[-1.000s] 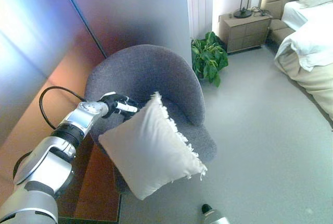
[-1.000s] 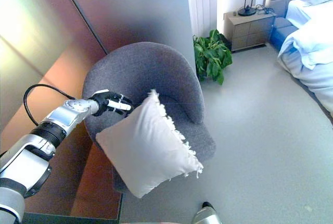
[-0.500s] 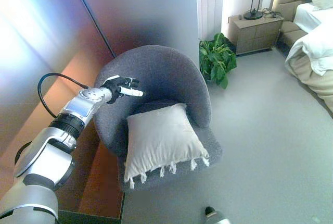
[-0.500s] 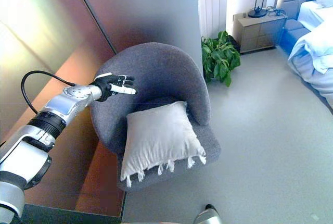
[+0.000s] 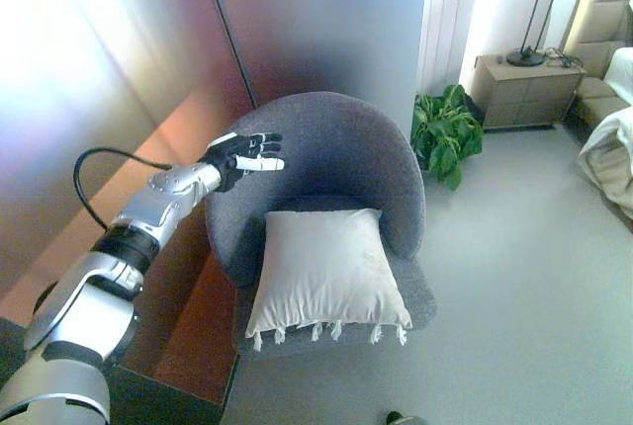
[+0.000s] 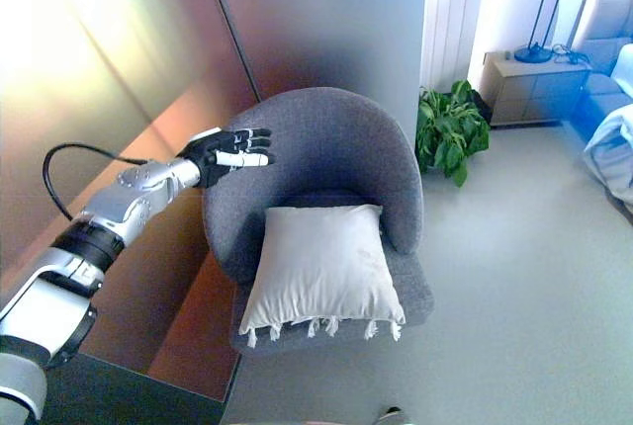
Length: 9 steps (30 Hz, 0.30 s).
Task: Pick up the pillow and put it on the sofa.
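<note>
While the left hand (image 5: 247,151) is hovering empty with fingers spread at the pillow's 11 o'clock, the pillow (image 5: 327,271) is lying on the grey armchair (image 5: 368,158) seat (fringe overhanging the front edge), risking a forward slide if bumped.

pillow (image 5: 327,270): 1 | armchair (image 5: 341,153): 1 | plant (image 5: 445,133): 1 | nightstand (image 5: 524,95): 1 | lamp (image 5: 535,12): 1

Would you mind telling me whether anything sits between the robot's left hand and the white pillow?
Nothing visible does. The left hand hovers open in front of the grey round-backed armchair's backrest, and the white fringed pillow lies on the seat below it with only open air between.
</note>
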Available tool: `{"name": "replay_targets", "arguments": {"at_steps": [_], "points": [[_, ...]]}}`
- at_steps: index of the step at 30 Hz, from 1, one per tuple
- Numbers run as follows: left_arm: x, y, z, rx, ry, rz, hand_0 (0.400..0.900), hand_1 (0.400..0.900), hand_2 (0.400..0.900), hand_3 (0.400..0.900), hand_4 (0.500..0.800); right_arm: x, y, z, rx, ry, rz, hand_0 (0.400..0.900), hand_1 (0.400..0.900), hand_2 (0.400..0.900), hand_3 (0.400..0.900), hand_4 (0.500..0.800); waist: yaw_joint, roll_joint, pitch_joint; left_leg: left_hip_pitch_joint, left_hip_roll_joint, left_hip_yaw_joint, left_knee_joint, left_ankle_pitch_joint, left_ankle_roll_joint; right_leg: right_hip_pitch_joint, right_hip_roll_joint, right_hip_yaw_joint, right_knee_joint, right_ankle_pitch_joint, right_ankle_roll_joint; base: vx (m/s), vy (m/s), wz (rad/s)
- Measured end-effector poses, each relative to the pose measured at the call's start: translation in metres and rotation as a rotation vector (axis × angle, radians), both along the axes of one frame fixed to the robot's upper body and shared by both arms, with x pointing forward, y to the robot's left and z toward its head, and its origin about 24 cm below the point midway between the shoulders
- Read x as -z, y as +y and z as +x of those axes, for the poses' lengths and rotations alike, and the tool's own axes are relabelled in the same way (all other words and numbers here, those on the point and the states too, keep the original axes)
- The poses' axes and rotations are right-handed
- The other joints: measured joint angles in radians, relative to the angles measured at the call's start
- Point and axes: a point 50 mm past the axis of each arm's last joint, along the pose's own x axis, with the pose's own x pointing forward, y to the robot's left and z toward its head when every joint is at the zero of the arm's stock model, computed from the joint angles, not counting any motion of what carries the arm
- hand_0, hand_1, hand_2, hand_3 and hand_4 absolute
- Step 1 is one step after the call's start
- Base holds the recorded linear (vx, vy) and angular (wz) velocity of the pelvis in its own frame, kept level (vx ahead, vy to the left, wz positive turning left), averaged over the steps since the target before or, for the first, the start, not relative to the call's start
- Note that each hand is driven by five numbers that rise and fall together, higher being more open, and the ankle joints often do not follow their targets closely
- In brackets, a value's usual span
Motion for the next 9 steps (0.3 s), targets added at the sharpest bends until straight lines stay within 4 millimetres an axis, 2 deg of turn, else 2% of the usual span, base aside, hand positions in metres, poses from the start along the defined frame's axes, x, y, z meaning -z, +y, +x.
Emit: {"name": "replay_targets", "arguments": {"at_steps": [1,2,4,5,9], "points": [[0.009,0.002,-0.004,-0.012,0.021,-0.037,0.9,0.9,0.9,0.9,0.8,0.0,0.001,0.004,-0.005,-0.008,0.001,0.9,0.9,0.9,0.9,0.8,0.002,-0.007,-0.004,0.0,-0.001,-0.008,0.0,0.001,0.0,0.003,-0.001,-0.007,0.0,-0.001,-0.001,-0.07,0.093,0.25],[0.021,0.006,-0.009,-0.045,0.031,-0.145,0.9,0.9,0.9,0.9,0.8,0.0,0.001,0.004,-0.013,-0.008,0.001,0.9,0.9,0.9,0.9,0.8,0.003,-0.012,-0.006,0.003,-0.001,-0.014,0.0,0.001,0.0,0.01,-0.002,-0.012,0.0,-0.002,-0.002,-0.04,0.073,0.21],[0.045,0.001,-0.02,-0.079,0.036,-0.305,0.9,0.9,0.9,0.9,0.8,0.001,0.005,0.006,-0.018,-0.016,0.006,0.9,0.9,0.9,0.9,0.8,0.019,-0.021,-0.012,0.006,-0.002,-0.022,0.0,0.002,0.001,0.014,-0.002,-0.019,-0.001,-0.004,-0.002,-0.03,0.057,0.16],[0.06,-0.004,-0.026,-0.083,0.06,-0.345,0.9,0.9,0.9,0.9,0.8,0.002,0.008,0.006,-0.023,-0.012,0.013,0.9,0.9,0.9,0.9,0.8,0.039,-0.028,-0.015,0.005,-0.002,-0.027,0.0,0.003,0.001,0.018,-0.003,-0.025,0.0,-0.004,-0.002,-0.03,0.049,0.14],[0.107,-0.015,-0.051,-0.128,0.172,-0.409,0.9,0.9,0.9,0.9,0.8,0.005,0.016,0.005,-0.029,-0.012,0.029,0.9,0.9,0.9,0.9,0.8,0.061,-0.044,-0.021,0.005,-0.005,-0.045,0.0,0.006,0.003,0.021,-0.007,-0.043,-0.003,-0.007,-0.001,-0.02,0.024,0.06]]}}
